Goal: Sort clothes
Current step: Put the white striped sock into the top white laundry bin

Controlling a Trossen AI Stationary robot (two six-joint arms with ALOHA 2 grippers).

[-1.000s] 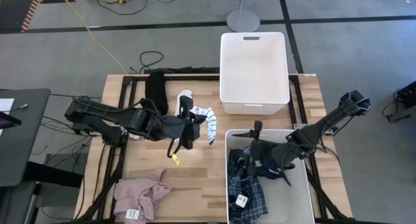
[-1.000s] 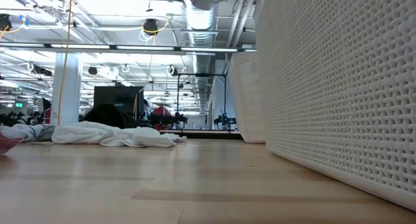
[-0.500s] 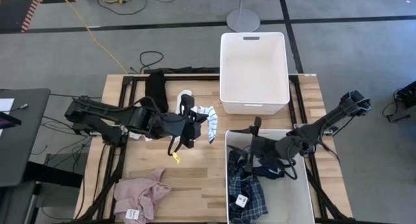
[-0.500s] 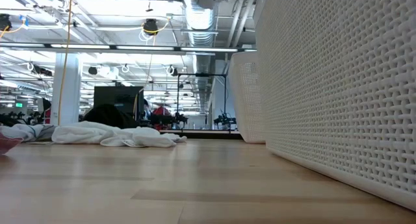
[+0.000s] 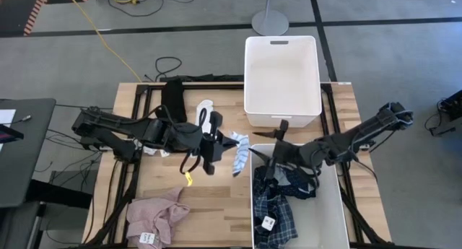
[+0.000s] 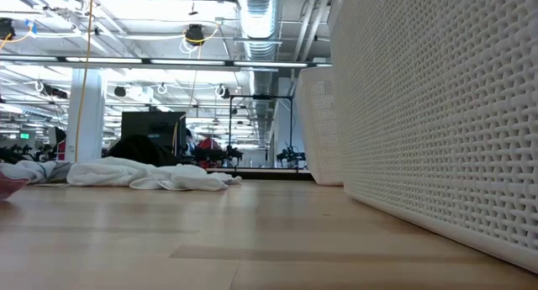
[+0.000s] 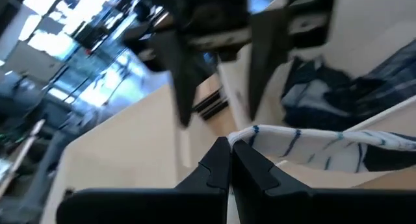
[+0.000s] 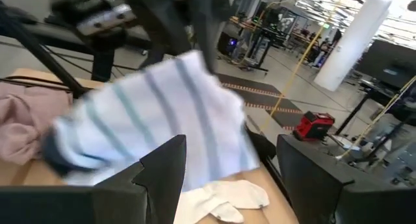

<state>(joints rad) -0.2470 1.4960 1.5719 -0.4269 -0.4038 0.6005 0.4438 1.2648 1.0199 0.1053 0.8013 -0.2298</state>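
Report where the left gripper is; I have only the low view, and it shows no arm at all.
Observer: The left gripper is above mid-table, shut on the striped sock, which hangs clear of the wood.
Operator: Give me the right gripper.
Observer: The right gripper is open at the left rim of the near bin, facing that sock.
Operator: Name what is in that bin.
Observer: The blue plaid shirt lies in it.
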